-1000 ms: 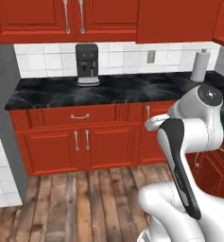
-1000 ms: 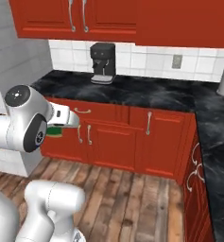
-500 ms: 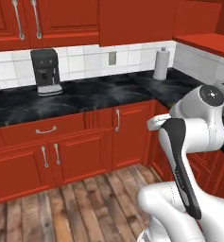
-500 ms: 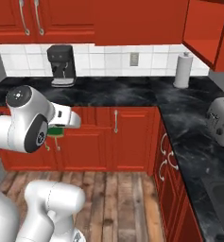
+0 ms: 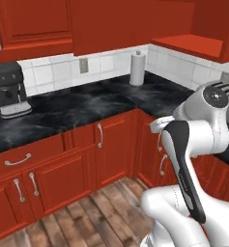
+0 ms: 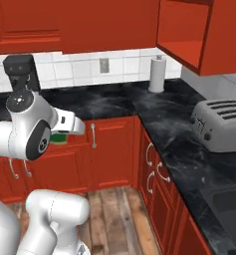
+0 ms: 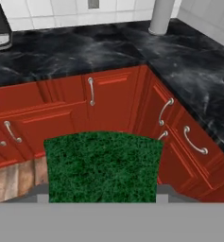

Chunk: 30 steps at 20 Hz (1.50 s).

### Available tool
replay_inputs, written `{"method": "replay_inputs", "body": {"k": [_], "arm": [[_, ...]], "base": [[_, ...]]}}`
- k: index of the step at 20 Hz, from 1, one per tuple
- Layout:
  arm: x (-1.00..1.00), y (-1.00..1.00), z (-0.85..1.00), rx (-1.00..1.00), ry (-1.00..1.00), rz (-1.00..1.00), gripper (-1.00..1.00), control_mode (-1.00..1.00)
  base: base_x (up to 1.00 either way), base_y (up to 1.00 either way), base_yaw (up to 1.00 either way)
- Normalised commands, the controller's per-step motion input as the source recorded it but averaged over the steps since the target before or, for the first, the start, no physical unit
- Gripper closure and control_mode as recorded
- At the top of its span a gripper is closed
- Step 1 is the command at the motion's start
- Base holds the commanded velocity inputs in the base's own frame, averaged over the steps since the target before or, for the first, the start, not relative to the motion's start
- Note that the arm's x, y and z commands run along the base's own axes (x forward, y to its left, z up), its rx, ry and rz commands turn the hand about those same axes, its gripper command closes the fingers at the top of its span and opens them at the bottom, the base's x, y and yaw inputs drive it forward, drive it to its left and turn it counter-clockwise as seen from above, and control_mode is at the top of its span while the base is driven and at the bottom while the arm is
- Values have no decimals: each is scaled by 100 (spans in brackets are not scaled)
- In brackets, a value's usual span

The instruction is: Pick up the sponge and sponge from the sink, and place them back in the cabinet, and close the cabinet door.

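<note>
My gripper (image 7: 103, 189) is shut on a sponge (image 7: 103, 163), whose dark green scrub face covers the lower middle of the hand view. In the right base view the sponge (image 6: 59, 138) shows as a green patch under the hand, with the gripper (image 6: 62, 135) held at chest height in front of the red base cupboards. The cabinet (image 6: 181, 50) stands open at the upper right above the toaster, its red shelf (image 5: 193, 43) bare. A dark edge of the sink (image 6: 229, 199) shows at the lower right. I cannot pick out the cabinet door. The other sponge is out of view.
Black marbled counter (image 6: 119, 102) runs round an inside corner. On it stand a coffee machine (image 5: 9, 94), a paper towel roll (image 6: 157, 73) and a silver toaster (image 6: 221, 124). Red base cupboards (image 5: 106, 154) with silver handles line the wood floor (image 5: 101, 212).
Both base views have swung to the right: the coffee machine has slid left, and the corner, toaster and open cabinet have come into view. The sponge stays in the shut gripper.
</note>
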Motion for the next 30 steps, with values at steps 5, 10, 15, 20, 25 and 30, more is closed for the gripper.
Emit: {"method": "replay_inputs", "body": {"k": [5,10,15,20,25,30], "arm": [[0,0,0,0,0,0,100,100],[0,0,0,0,0,0,100,100],[0,0,0,0,0,0,100,100],[0,0,0,0,0,0,100,100],[0,0,0,0,0,0,100,100],[0,0,0,0,0,0,100,100]], "base": [[30,35,-42],[26,42,-43],[32,49,-39],[52,55,-29],[51,54,-29],[45,18,-27]]}}
